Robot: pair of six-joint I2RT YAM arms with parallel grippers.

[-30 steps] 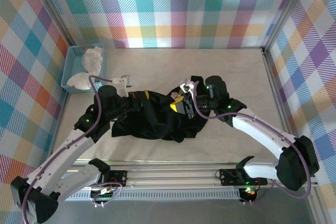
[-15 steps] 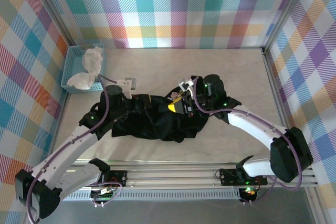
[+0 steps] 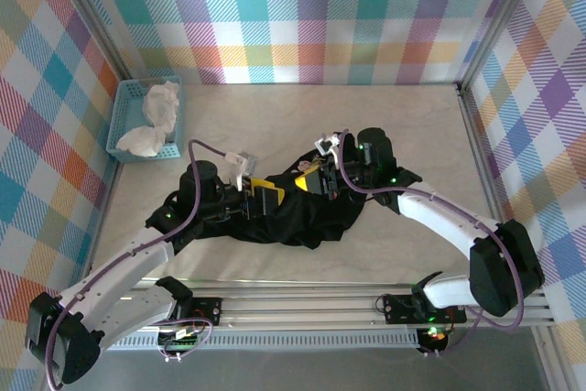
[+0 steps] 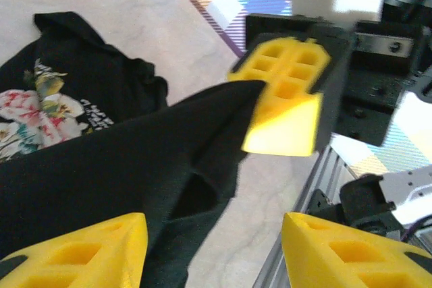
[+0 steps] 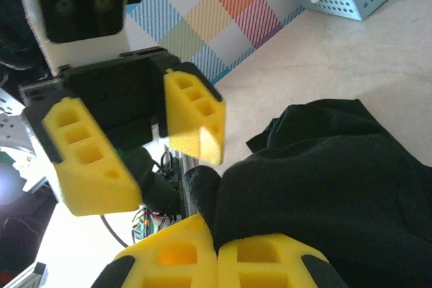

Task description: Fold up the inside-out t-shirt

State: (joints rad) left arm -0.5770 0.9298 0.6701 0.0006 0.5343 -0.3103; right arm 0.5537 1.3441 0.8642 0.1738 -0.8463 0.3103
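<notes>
Pale tabletop (image 3: 275, 125) holds the t-shirt (image 3: 302, 222), its raised edge pinched in the closed right gripper (image 3: 309, 182), directly facing the open-jawed left gripper (image 3: 265, 194).

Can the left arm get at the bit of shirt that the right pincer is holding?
Probably yes. The left pincer is open and close to the shirt fold gripped in the shut right pincer, with nothing between them but the cloth itself.
</notes>
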